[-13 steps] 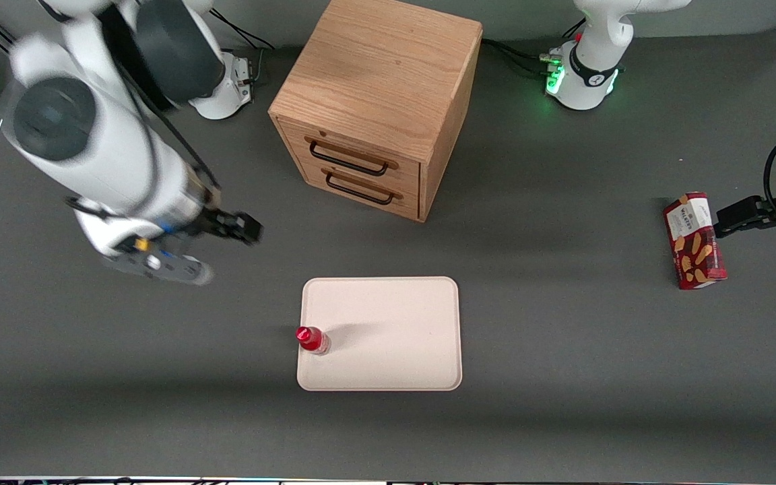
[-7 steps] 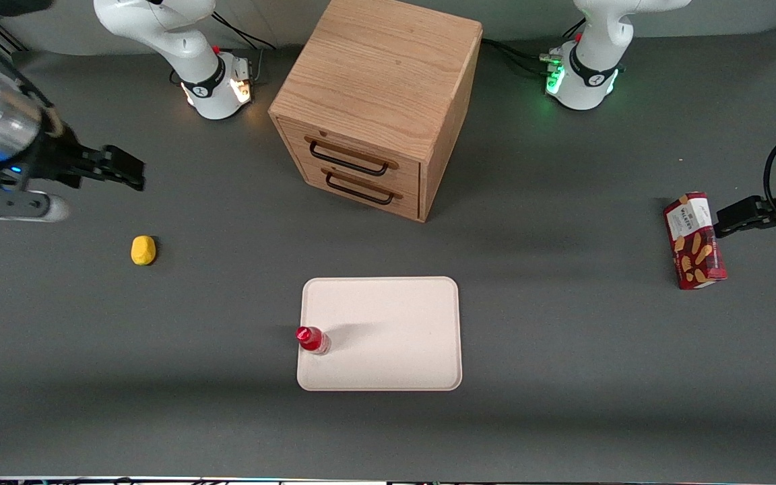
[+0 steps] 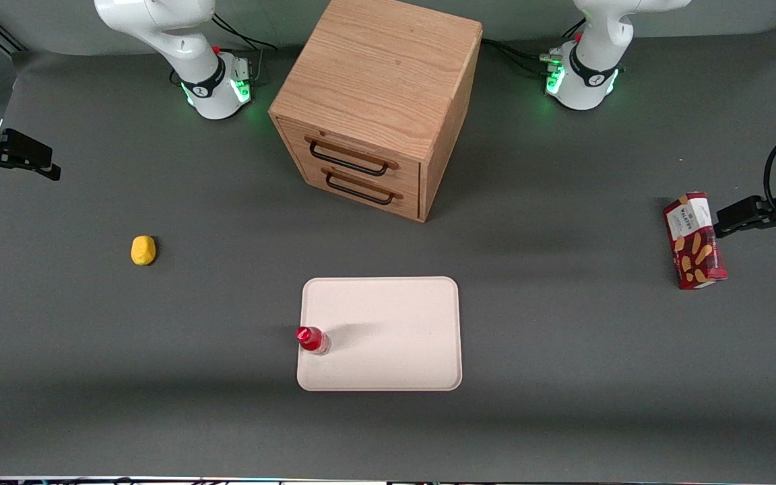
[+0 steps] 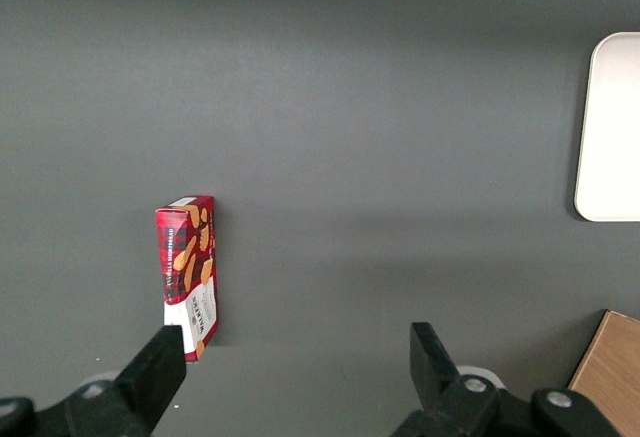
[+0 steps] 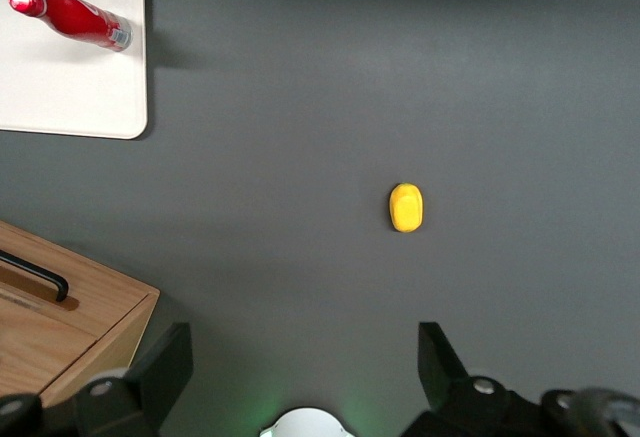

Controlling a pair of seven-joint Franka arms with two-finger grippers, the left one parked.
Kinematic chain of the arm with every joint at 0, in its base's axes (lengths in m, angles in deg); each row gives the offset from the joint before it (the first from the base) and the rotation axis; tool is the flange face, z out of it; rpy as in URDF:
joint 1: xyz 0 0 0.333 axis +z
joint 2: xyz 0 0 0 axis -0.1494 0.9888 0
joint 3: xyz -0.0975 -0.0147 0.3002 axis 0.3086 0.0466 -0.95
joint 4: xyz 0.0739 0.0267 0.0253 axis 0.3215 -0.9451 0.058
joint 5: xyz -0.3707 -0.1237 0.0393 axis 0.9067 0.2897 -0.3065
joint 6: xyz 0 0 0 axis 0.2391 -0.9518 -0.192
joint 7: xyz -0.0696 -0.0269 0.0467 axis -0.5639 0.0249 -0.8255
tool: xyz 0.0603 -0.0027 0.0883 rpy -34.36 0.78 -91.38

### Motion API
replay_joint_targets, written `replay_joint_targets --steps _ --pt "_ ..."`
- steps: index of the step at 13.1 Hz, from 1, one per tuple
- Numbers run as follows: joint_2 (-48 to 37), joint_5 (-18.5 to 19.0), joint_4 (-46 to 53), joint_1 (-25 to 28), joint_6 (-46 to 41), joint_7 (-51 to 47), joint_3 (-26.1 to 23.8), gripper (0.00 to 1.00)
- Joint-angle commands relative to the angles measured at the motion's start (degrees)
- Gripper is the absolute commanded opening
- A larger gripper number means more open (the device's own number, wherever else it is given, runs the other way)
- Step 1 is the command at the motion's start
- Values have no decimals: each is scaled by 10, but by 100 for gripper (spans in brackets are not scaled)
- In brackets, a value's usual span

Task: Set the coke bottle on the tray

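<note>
— So, the jaws are spread wide and empty now?
— Yes. The gripper (image 3: 14, 156) has swung clear to the working arm's end of the surface (image 3: 563, 377), uncovering a yellow lump (image 3: 143, 250).
— And the coke bottle (image 3: 311, 339)?
— Upright on the tray (image 3: 395, 323), right at its edge. Looks finished.

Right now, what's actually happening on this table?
Nothing is being handled. The coke bottle stands upright on the tray, close to the rim at the working arm's end. The gripper hangs open and empty above that end of the table. A small yellow object lies on the table between them.
</note>
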Motion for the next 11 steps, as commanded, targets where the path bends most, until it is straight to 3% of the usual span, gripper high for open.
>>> replay_joint_targets --steps 1,6,11 --pt "-43 -1 -77 6 64 10 -2 100" --pt "-38 -1 -101 -2 155 41 -3 100" --pt "-39 1 -97 3 161 -13 6 100"
